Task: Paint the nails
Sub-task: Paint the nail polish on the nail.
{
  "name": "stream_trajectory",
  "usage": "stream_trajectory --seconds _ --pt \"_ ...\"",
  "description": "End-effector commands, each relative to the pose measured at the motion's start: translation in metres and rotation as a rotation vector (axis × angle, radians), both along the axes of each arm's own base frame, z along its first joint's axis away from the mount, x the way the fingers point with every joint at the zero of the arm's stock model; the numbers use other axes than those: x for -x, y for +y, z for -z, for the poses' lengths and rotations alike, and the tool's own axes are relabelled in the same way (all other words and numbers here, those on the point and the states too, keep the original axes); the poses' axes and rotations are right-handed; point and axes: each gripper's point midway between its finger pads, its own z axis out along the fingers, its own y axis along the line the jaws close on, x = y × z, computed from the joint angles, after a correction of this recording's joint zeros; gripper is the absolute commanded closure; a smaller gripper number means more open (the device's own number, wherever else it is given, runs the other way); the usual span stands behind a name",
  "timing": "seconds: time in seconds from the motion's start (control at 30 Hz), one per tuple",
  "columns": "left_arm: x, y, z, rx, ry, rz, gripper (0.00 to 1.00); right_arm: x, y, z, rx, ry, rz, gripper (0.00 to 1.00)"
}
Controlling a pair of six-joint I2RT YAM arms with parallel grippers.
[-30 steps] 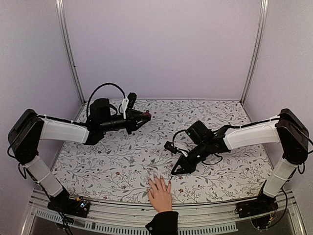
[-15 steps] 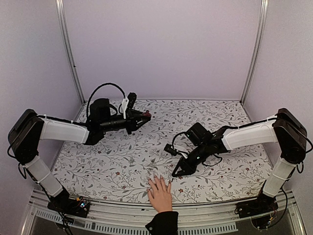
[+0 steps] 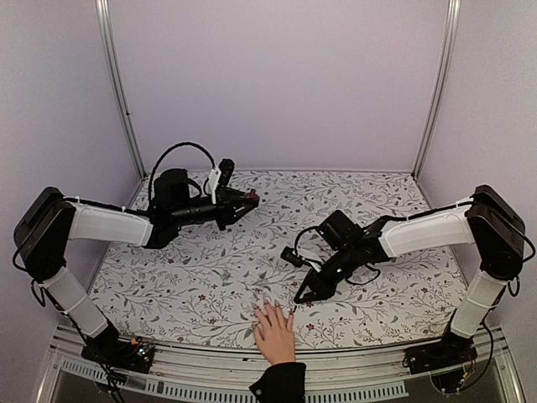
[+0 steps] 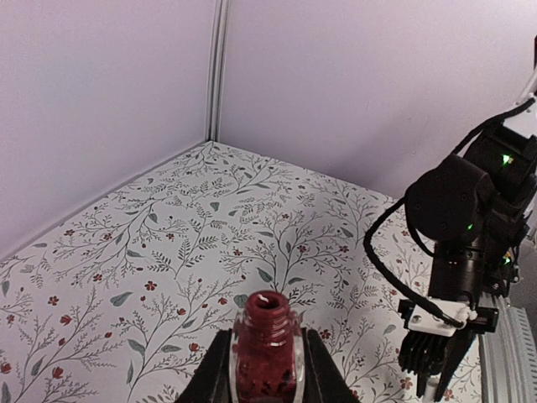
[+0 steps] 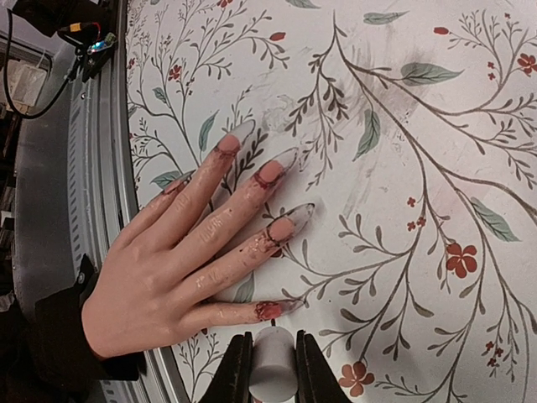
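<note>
Nails [image 5: 282,228] sit at the tips of a light-skinned hand [image 5: 159,285] lying palm down on the flowered tabletop [image 5: 403,168], fingers spread, directly ahead of the right tool [image 5: 273,374]. They are long and pale, and red smears mark several of them and the skin around them. The finger closest to the right tool has a red-stained tip just beyond and slightly left of that tool's fingertips. A black sleeve cuff [image 5: 50,336] covers the wrist, farther off to the tool's left by the tabletop's metal edge.

The right tool is clamped on a small white cap [image 5: 273,363], its two fingers pressed against either side. Whatever hangs below the cap is hidden, so contact with the finger cannot be told. From overhead this tool points down at the tabletop just beyond the hand's fingertips.

The left tool [image 4: 267,382] is clamped on a small dark-red bottle [image 4: 267,340], upright with its neck open, held above the tabletop. The hand lies well apart from this tool, off toward the near edge.
</note>
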Motion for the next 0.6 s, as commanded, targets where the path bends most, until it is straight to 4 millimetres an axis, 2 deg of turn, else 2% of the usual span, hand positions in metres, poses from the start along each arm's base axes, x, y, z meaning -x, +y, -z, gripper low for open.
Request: stream_trajectory --seconds 0.0,0.57 --pt "-0.0026 0.0048 -0.0110 0.023 -0.029 -0.009 1.00 0.0004 0.0089 -0.0017 -0.020 0.008 -0.017 1.00" --pt "-0.0027 0.0046 -0.0083 0.020 -0.024 -0.007 1.00 0.0025 0.0127 -0.0047 -0.041 0.022 -0.030 1.00"
